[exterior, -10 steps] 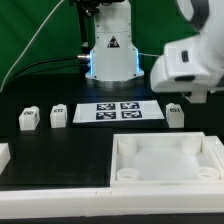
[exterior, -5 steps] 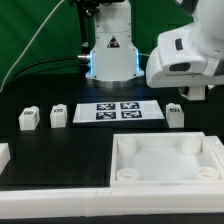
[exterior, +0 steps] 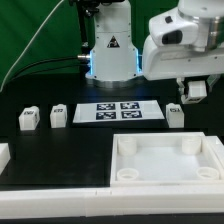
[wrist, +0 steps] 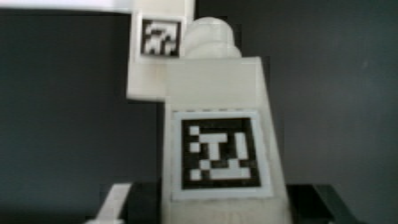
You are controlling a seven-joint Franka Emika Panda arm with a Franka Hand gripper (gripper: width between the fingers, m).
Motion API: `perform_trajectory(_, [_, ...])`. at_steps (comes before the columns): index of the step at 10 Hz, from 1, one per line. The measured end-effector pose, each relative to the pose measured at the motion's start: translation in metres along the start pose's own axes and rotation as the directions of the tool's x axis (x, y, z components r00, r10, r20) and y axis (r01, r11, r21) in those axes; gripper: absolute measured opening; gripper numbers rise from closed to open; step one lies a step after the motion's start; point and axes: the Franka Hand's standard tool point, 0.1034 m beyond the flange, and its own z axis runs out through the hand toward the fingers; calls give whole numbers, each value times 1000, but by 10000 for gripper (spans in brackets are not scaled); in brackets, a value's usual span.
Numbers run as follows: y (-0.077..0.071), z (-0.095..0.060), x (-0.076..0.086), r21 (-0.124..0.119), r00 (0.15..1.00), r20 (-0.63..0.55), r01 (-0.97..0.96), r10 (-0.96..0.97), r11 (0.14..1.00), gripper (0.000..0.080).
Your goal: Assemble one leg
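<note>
Arm raised since a second ago, fingers (exterior: 189, 90) clamped on leg (wrist: 217, 140), above table (exterior: 60, 150)

The leg (exterior: 176, 114) is seen to be of white plastic, smooth and matt. The same white plastic is shown by the tray-like piece (exterior: 160, 141). The surface (exterior: 60, 150) is black and matt. A slight gloss is carried by the arm's white casing (exterior: 175, 45).

leg (exterior: 175, 114): white, black-and-white square tag
marker board (exterior: 120, 111): white, four black-and-white tags
tray (exterior: 120, 160): white
table (exterior: 60, 150): black
backdrop (exterior: 25, 40): green
</note>
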Motion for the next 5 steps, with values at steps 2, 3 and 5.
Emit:
perform_trajectory(2, [10, -20, 16, 12, 990, -143, 18, -16, 1000, 294])
perform_trajectory(3, [12, -26, 28, 21, 968, -252, 21, -16, 1000, 294])
perform_trajectory(5, [11, -17, 19, 19, 964, -266, 26, -20, 999, 294])
